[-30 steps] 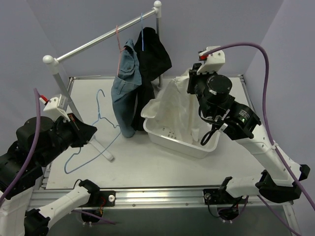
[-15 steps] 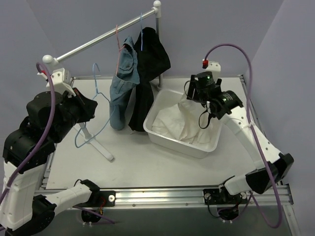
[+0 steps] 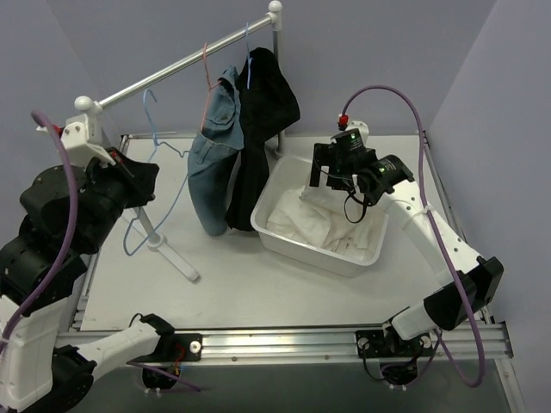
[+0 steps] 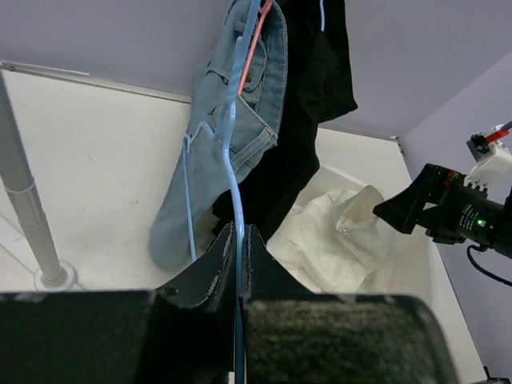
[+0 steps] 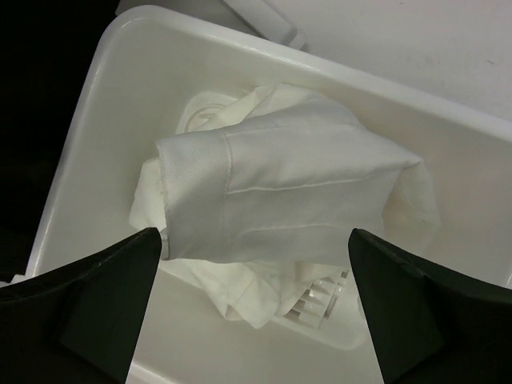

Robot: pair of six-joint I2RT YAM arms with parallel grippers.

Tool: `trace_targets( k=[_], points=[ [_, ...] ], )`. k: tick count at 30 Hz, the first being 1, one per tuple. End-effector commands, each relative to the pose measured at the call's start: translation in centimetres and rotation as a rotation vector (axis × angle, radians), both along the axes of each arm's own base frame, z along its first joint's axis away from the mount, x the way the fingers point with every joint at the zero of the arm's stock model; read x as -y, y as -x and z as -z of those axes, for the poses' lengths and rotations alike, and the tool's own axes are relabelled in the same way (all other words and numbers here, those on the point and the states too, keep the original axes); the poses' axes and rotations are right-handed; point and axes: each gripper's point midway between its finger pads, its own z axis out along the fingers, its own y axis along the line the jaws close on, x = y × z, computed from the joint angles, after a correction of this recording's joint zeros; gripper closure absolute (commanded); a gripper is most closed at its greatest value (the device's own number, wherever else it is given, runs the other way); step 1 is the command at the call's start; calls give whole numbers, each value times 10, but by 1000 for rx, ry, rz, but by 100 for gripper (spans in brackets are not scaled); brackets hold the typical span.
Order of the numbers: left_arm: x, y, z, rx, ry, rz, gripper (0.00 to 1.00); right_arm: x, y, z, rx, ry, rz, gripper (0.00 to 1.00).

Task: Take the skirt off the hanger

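The black garment [image 3: 267, 95] hangs from the rail on a light-blue hanger [image 3: 248, 60]; in the left wrist view the garment [image 4: 308, 104] drapes behind the denim. My left gripper [image 3: 146, 181] is shut on a second, bare light-blue hanger [image 3: 176, 185], held up left of the garments. Its wire [image 4: 232, 160] runs up between the closed fingers of that gripper [image 4: 238, 228]. My right gripper [image 3: 331, 168] hovers open over the white tub [image 3: 293, 249]. Nothing sits between its jaws [image 5: 254, 240], and the white garment [image 5: 280, 184] lies below them.
A blue denim garment [image 3: 215, 155] hangs on a pink hanger [image 3: 207, 64] beside the black garment. The rail [image 3: 172, 73] slopes from back right to a post [image 3: 146, 215] standing on the table near my left arm. The crumpled white garment [image 3: 323, 219] fills the tub.
My right gripper opened and let the white garment drop into the tub. My left arm raised the bare blue hanger further toward the rail.
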Motion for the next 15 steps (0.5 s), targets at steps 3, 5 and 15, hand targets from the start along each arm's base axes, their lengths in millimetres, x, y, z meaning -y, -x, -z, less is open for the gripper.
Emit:
trace_targets(
  k=[3,5,15],
  points=[
    [-35,31,-30,119,44,-69,98,-19,9,-55,92,-122,-103,0],
    [-39,25,-32,125,22,-97,98,-27,11,-72,131,-172,-127,1],
    [-33,-11,-34,102,-64,-171,98,-74,22,-152,241,-325,-292,2]
  ],
)
